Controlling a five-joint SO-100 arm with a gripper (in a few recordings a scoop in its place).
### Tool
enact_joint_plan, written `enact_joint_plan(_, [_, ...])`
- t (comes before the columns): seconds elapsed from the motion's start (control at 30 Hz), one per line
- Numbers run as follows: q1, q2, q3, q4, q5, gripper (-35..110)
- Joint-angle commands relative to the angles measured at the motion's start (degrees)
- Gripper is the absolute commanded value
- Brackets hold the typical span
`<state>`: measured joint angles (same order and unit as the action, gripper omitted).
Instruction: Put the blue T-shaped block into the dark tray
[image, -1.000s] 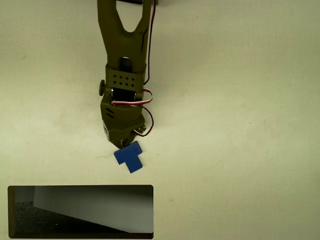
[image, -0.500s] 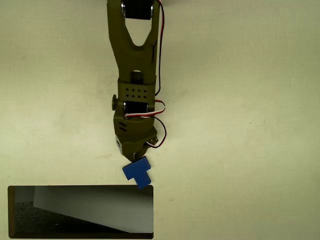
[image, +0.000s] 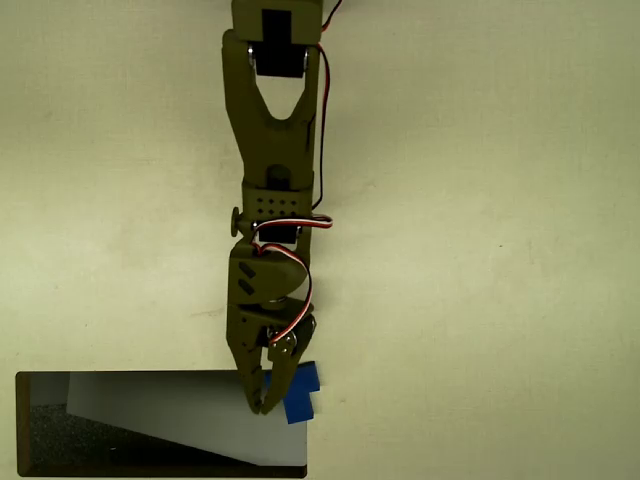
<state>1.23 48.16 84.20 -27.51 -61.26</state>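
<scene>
1. In the overhead view, the olive-green gripper (image: 264, 403) is shut beside the blue T-shaped block (image: 301, 394), a flat, matte, solid-blue piece, over the dark tray's (image: 160, 375) upper right corner.
2. The tray is a rectangular recess with a thin brown rim, speckled black floor and smooth, pale slanted panel.
3. The cream table (image: 480, 250) is plain, and no writing is readable.

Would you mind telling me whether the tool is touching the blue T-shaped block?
Touching: the overhead view shows the tool closed against the blue T-shaped block, no gap.
</scene>
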Motion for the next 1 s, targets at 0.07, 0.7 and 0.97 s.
enact_joint_plan(0.07, [0.4,1.1,1.2,-4.7,-2.9,0])
enact_joint_plan(0.7, [-15.1,-5.0,-5.2,16.9,-18.2,0])
enact_joint_plan(0.97, [-11.6,-7.3,-7.5,18.0,-25.9,0])
